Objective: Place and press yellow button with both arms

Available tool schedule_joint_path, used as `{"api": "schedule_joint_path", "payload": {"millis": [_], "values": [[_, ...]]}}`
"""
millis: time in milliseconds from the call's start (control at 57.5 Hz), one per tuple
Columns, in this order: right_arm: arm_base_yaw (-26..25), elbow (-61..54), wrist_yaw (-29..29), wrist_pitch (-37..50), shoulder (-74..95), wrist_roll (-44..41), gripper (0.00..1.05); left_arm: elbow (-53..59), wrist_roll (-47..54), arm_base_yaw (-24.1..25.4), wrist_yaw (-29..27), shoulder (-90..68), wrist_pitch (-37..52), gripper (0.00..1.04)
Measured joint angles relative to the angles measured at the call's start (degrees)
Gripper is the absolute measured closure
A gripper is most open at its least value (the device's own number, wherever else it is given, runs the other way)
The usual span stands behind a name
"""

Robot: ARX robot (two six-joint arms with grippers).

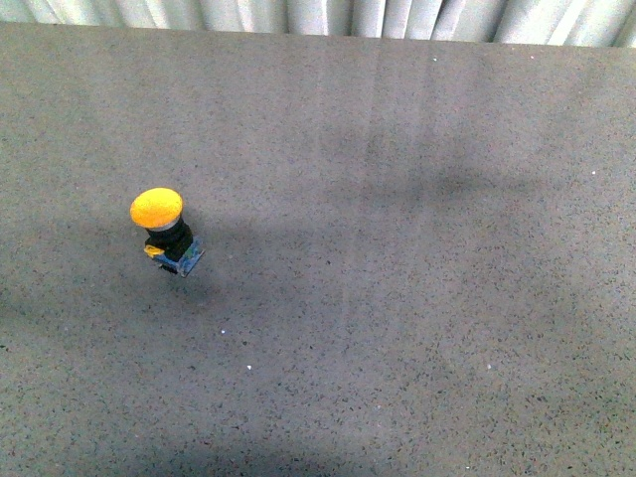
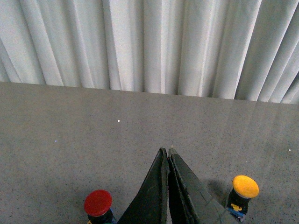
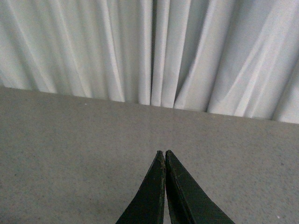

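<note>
The yellow button stands upright on the grey speckled table, left of centre in the front view: domed yellow cap, black body, bluish base with a yellow tab. Neither arm shows in the front view. The left wrist view has the yellow button on one side of my left gripper, apart from it. That gripper is shut, its black fingers meeting at the tips with nothing between them. My right gripper is also shut and empty, over bare table. No button shows in the right wrist view.
A red button of the same kind stands on the other side of the left gripper, at the picture's edge. White pleated curtain hangs along the table's far edge.
</note>
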State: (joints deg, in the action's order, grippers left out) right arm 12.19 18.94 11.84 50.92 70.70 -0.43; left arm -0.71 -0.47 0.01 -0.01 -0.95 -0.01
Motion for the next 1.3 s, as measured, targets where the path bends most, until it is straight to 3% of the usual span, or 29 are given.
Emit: {"api": "schedule_joint_path", "payload": {"millis": [452, 504, 608, 1303], "values": [[-7.1, -13.4, -7.0, -6.7, -20.2, 0.0, 1.03, 0.0, 0.0, 0.0, 0.0, 0.0, 0.0, 1.03], [-9.6, -14.3, -10.7, -8.3, -22.6, 0.0, 1.03, 0.0, 0.0, 0.0, 0.0, 0.0, 0.0, 1.03], [-11.9, -16.3, -11.4, -7.4, -24.7, 0.1, 1.03, 0.0, 0.0, 0.0, 0.0, 0.0, 0.0, 1.03], [-12.0, -17.9, -11.8, -27.0, -46.6, 0.2, 1.03, 0.0, 0.0, 0.0, 0.0, 0.0, 0.0, 1.03]]}}
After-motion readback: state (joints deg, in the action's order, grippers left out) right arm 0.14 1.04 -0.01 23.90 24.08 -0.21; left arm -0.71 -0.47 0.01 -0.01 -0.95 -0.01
